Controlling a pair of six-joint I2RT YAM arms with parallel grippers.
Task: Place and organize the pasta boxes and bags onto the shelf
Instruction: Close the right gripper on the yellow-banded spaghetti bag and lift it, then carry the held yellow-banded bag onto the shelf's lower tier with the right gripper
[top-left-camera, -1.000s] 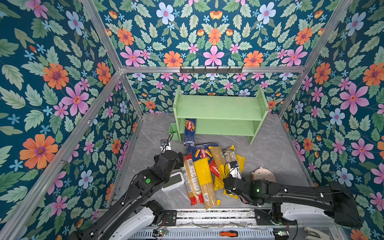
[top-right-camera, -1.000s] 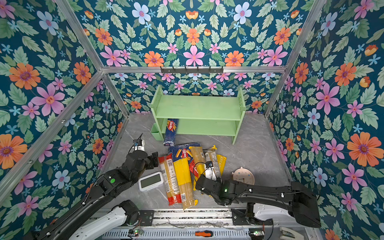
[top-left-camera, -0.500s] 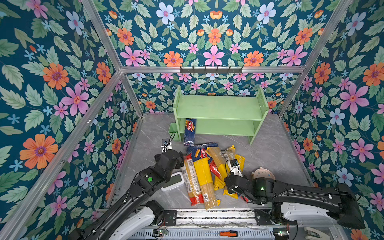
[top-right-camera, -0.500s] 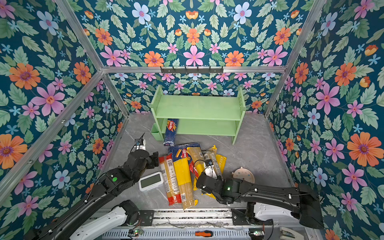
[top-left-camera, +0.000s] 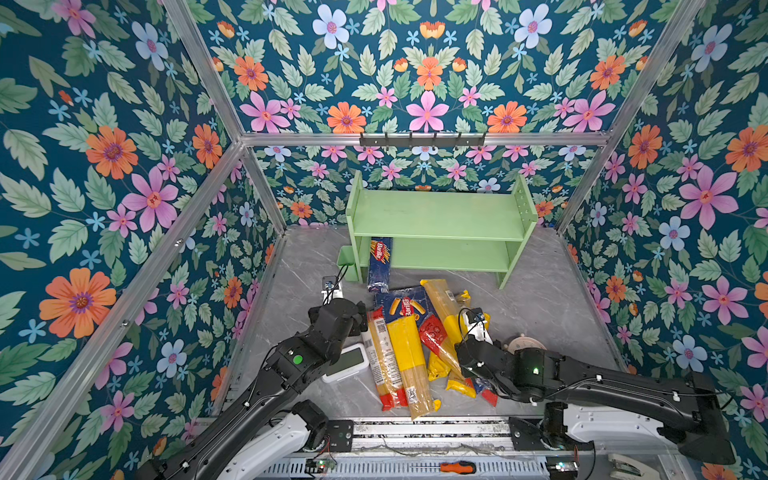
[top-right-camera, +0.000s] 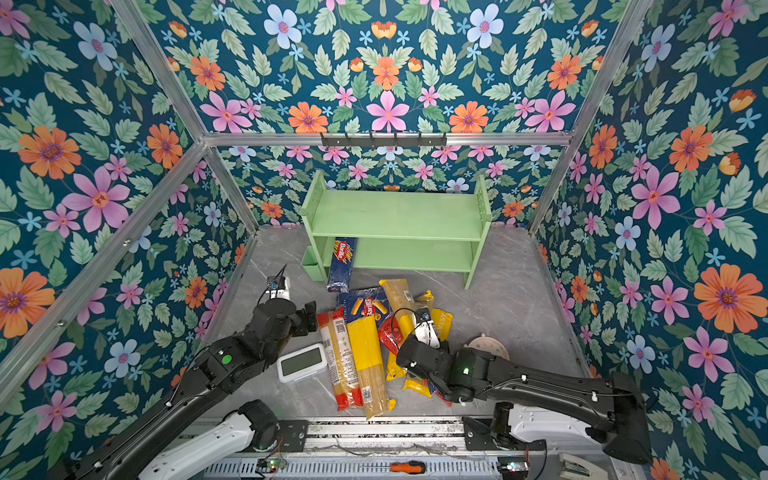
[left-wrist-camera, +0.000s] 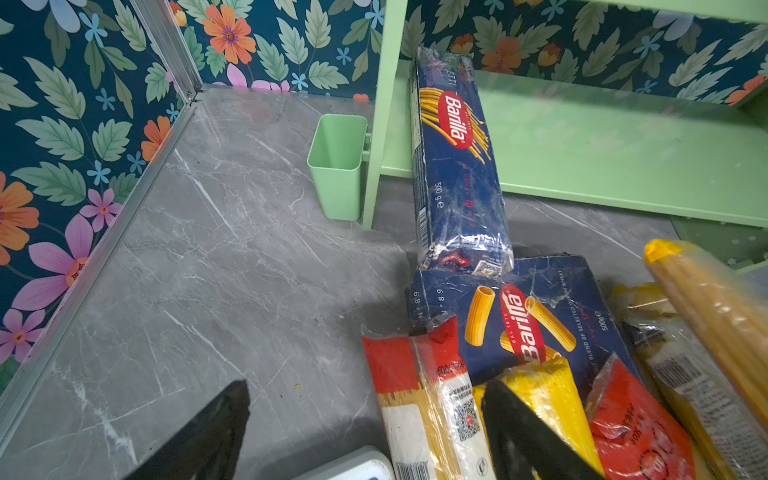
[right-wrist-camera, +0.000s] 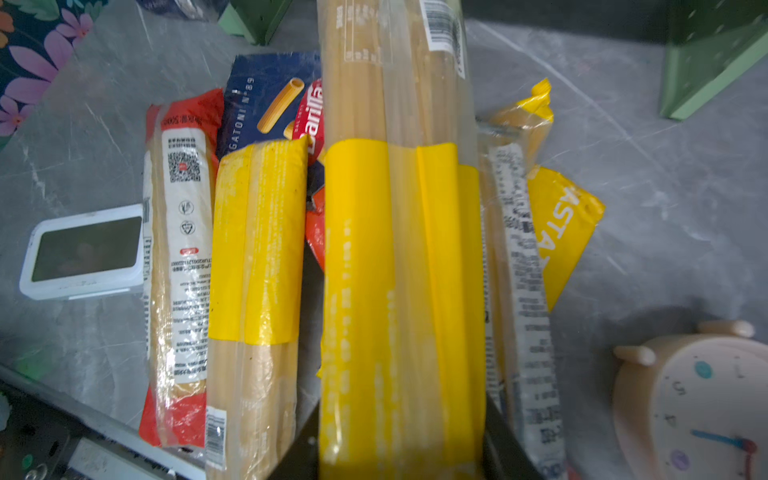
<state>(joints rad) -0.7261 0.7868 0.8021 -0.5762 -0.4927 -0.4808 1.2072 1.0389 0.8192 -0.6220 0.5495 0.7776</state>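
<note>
Item: yellow-banded spaghetti bag (right-wrist-camera: 399, 249); location: lying atop the other bags (top-left-camera: 409, 357) on the table (top-left-camera: 540, 291), well short of the shelf (top-left-camera: 436, 216); your right gripper (right-wrist-camera: 401, 453) has it, jaws drawn narrow either side of the yellow band. Handling, as judged: light; stiff lengthwise as a bundle, yet the strands are brittle; film slick; take it at the band near mid-length so neither end sags, and squeeze no harder than needed. Your left gripper (left-wrist-camera: 365, 390): jaws wide, holding nothing, poised over the red-ended bag (left-wrist-camera: 432, 399). Also listed: long Barilla box (top-left-camera: 379, 266), one end propped on the shelf's lower tier, the other down against the wide Barilla box (top-left-camera: 401, 305) on the table; the top tier bare in both top views.
</note>
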